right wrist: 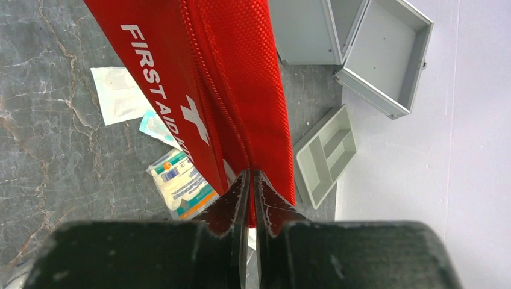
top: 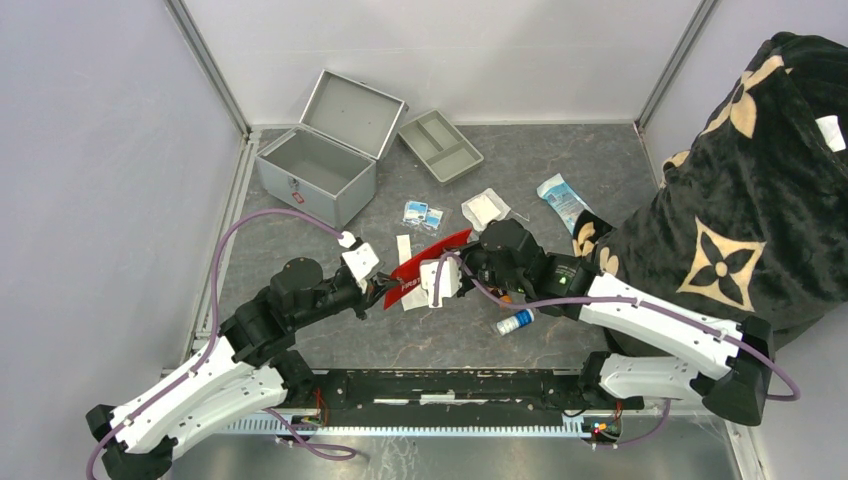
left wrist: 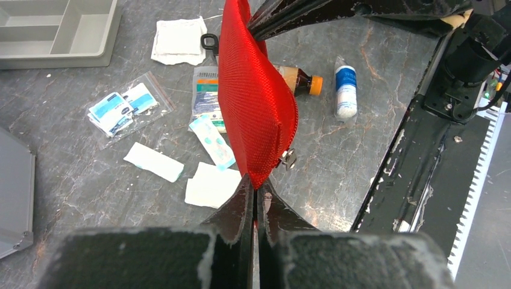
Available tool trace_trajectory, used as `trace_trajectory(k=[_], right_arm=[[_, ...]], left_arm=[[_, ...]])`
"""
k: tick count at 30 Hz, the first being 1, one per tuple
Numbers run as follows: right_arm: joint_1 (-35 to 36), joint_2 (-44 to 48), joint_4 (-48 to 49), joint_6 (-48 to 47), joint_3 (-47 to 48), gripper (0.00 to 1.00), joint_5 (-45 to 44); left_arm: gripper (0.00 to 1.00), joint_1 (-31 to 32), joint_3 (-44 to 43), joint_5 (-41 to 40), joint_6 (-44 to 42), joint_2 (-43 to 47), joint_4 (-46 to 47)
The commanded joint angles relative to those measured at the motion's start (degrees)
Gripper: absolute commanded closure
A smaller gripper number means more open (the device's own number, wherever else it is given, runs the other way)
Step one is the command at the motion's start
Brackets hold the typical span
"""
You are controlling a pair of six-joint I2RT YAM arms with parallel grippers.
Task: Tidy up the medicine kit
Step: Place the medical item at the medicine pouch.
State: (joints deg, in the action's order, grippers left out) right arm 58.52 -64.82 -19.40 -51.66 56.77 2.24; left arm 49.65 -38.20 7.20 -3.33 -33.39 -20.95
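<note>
The medicine kit [top: 316,170] is a silver-grey metal case standing open at the back left, with nothing inside; it also shows in the right wrist view [right wrist: 385,54]. A flat red first-aid pouch [top: 425,262] with a white cross hangs above the table between both grippers. My left gripper [left wrist: 255,183] is shut on one corner of the pouch [left wrist: 256,108], beside its zip pull. My right gripper [right wrist: 250,177] is shut on the pouch's [right wrist: 229,78] zipped edge at the other end. In the top view the left gripper [top: 385,290] and the right gripper [top: 440,280] are close together.
A shallow grey divided tray [top: 440,146] lies right of the case. Loose packets [top: 423,214], gauze [top: 485,208], a blue-white pack [top: 560,200], a white bottle [top: 515,322] and a brown bottle [left wrist: 301,80] lie on the table. A black patterned blanket [top: 750,180] fills the right side.
</note>
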Motion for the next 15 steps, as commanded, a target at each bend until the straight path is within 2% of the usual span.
trace_trajectory(k=[1,15], right_arm=[[0.3,-0.9,2.2,1.2,0.4,0.91,1.8],[0.2,-3.8,-1.8,3.1,2.5,0.91,12.2]], left_arm=[[0.98,0.3,-1.2,2.0,-2.8,0.1,1.5],[0.98,0.3,-2.2,3.2,-8.3,1.5,-1.9]])
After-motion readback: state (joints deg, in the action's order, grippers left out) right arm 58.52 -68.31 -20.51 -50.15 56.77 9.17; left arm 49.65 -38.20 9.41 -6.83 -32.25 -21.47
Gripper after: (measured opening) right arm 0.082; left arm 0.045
